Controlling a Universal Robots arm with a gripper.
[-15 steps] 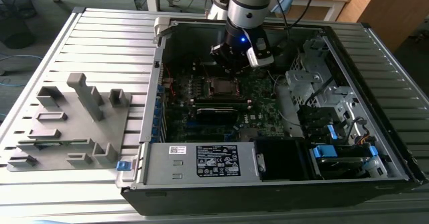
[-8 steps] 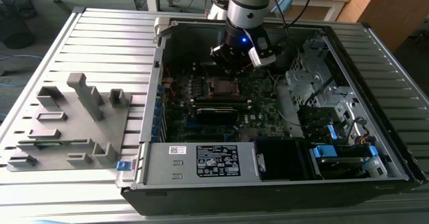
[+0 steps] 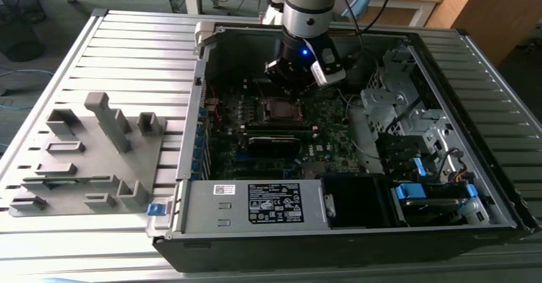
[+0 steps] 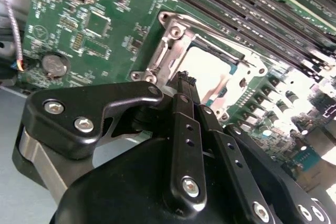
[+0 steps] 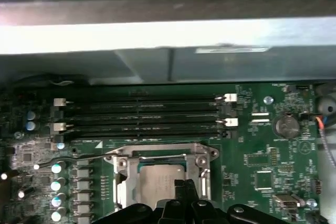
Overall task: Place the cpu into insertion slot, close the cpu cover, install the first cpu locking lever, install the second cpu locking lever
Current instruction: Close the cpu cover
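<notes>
- cpu [image 5: 155,182] seated flat in insertion slot [image 3: 280,110], directly below the gripper [image 4: 185,78]
- cpu cover [image 5: 160,151] lowered over it, framing the silver face
- gripper fingers pressed together, holding nothing, tips at the cover's near edge; contact unclear
- memory slots [image 5: 139,114] beyond the cover, farther from the gripper, on green motherboard [image 5: 252,150]

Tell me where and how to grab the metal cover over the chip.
Pinch a thin side rail of the cover, coming straight down: it lies flat around the chip, so probably only the frame's narrow rails give an edge.
</notes>
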